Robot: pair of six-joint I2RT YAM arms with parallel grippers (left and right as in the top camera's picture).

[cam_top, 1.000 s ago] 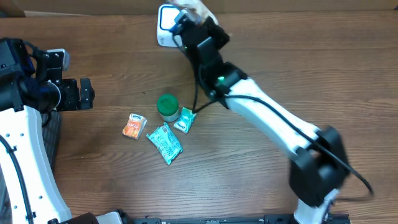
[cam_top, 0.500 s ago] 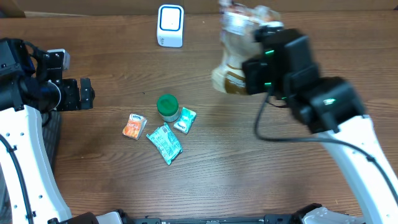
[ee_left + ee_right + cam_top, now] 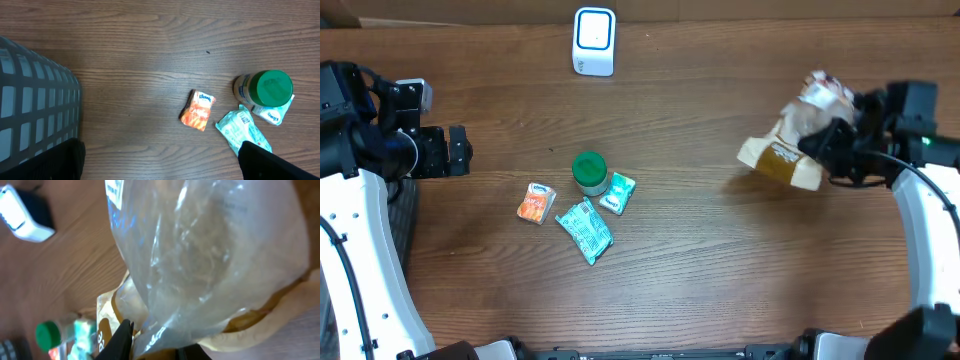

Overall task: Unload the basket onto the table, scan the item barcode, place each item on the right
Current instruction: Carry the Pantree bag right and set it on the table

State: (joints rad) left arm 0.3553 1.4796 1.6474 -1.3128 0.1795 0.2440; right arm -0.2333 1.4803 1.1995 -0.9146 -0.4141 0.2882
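Table (image 3: 700, 290) of brown wood, filling the overhead view. Grey wire basket (image 3: 30, 100) at the left edge of the left wrist view. Hung over the table's right side: clear plastic bag (image 3: 790, 145) with a tan label, pinched by the right gripper (image 3: 832, 148), fingers pressed nearly together on the film. Stood well apart from it, at the far edge: white scanner (image 3: 594, 40). Left gripper (image 3: 455, 150) spread wide at the left, holding nothing. Clustered mid-table: teal packet (image 3: 585, 228), green-capped bottle (image 3: 588, 170) touching a small green tissue pack (image 3: 618, 192), orange tissue pack (image 3: 535, 202) just beside.
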